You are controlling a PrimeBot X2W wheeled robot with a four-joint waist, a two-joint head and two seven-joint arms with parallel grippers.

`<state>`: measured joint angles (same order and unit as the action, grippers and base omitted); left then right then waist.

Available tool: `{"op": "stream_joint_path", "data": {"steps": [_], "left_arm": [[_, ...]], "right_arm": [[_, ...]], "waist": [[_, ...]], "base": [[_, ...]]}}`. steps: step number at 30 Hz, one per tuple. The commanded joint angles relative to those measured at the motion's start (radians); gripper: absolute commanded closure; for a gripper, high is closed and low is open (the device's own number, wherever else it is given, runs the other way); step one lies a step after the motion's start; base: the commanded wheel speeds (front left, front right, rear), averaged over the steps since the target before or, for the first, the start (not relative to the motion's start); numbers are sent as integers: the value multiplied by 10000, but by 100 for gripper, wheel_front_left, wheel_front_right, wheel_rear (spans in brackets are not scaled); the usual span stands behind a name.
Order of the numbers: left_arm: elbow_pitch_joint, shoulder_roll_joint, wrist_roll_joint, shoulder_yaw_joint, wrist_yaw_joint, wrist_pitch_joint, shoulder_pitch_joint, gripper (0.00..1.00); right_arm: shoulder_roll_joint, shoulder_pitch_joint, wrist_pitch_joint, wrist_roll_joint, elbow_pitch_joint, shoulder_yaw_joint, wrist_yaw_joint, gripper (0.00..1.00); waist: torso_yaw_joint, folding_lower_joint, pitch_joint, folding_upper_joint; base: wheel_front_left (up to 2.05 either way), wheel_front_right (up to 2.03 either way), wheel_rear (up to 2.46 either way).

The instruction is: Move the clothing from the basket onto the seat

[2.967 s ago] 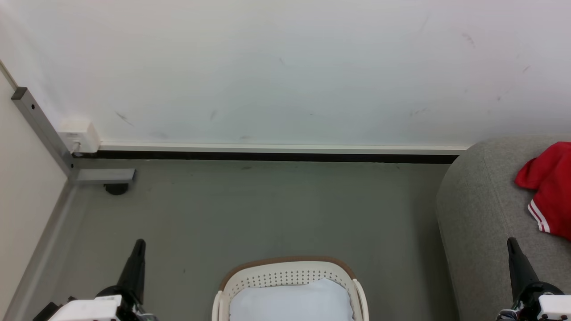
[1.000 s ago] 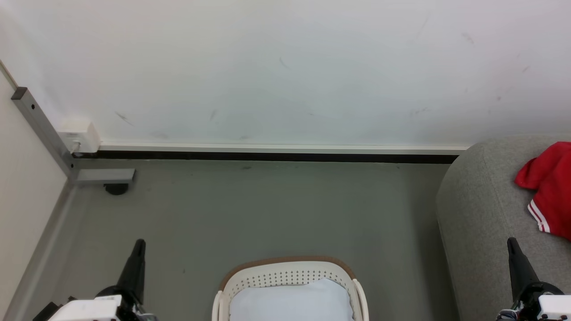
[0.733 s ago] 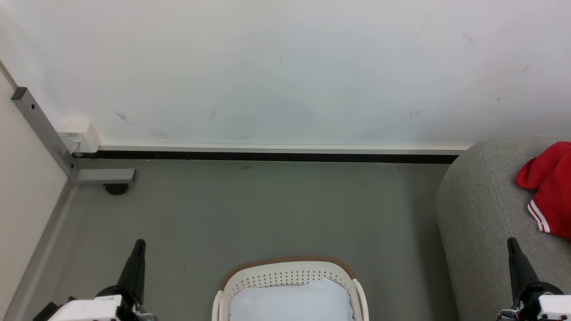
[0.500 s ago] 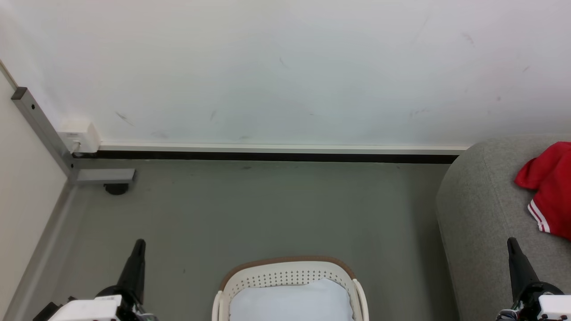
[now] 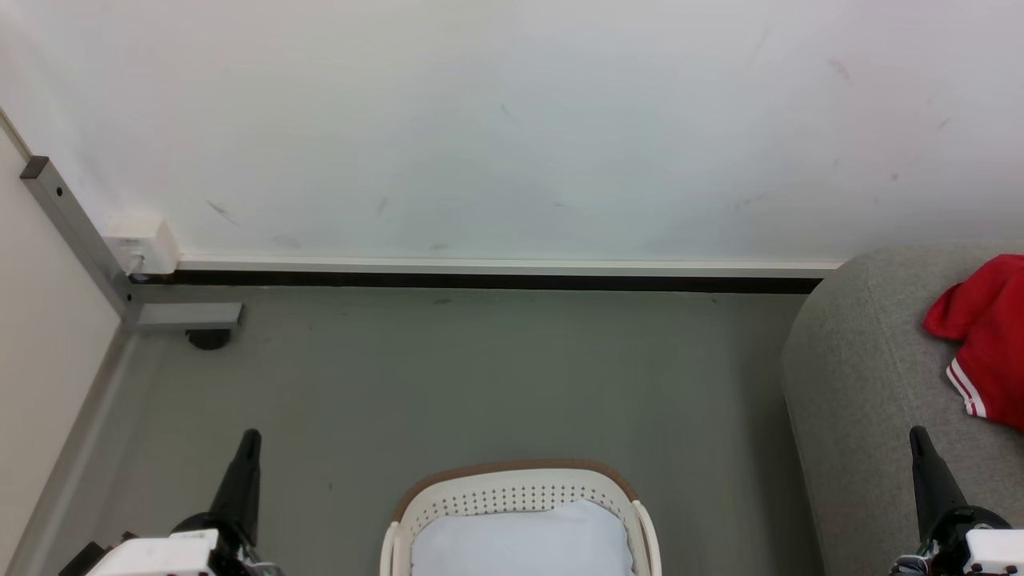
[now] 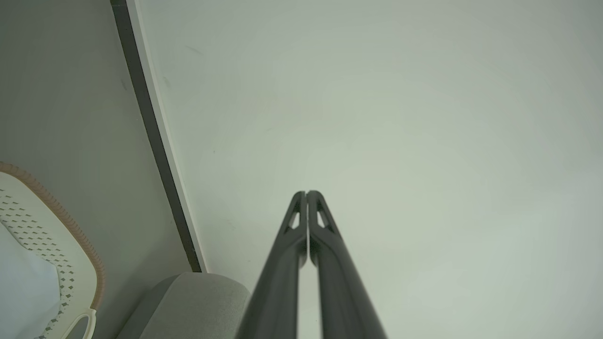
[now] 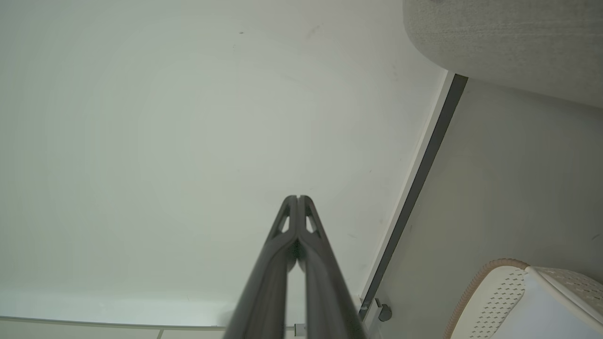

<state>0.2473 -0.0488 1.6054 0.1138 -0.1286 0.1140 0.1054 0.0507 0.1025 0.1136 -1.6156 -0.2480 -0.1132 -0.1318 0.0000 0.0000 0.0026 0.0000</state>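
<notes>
Bare, home-like room corner: scuffed white wall (image 5: 512,120), grey floor (image 5: 480,376), upholstered seat (image 5: 864,360), laundry basket (image 5: 512,496).

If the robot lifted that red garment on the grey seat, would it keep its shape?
Probably not: the clothing lies crumpled in folds on the seat, so it would likely hang limp. It looks thin, so probably light.

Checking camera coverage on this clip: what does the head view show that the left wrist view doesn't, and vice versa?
Head view adds: red clothing lying on the grey seat, the right gripper, and a grey metal post with a white wall box in the corner.
Left wrist view adds: a close look at the left gripper, fingers pressed together, holding nothing.
Both share: the white basket with a pale pad inside, the seat's rounded corner, floor, wall and dark baseboard.
</notes>
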Motion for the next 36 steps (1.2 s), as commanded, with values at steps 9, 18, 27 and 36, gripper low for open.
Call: {"op": "stream_joint_path", "data": {"steps": [9, 18, 27, 36], "left_arm": [[-27, -19, 136, 23, -40, 36, 84, 100], [-27, -19, 136, 23, -40, 38, 84, 100], [-27, -20, 136, 23, -40, 36, 84, 100], [-27, -20, 136, 23, -41, 37, 85, 100]], "right_arm": [[3, 138, 45, 56, 41, -42, 21, 100], [2, 138, 46, 55, 41, -42, 21, 100], [2, 138, 47, 57, 41, -42, 21, 100], [2, 138, 48, 58, 41, -43, 21, 100]], "waist": [[0, 0, 0, 0], [0, 0, 0, 0], [0, 0, 0, 0], [0, 0, 0, 0]], "base": [[0, 0, 0], [0, 0, 0], [0, 0, 0], [0, 0, 0]]}}
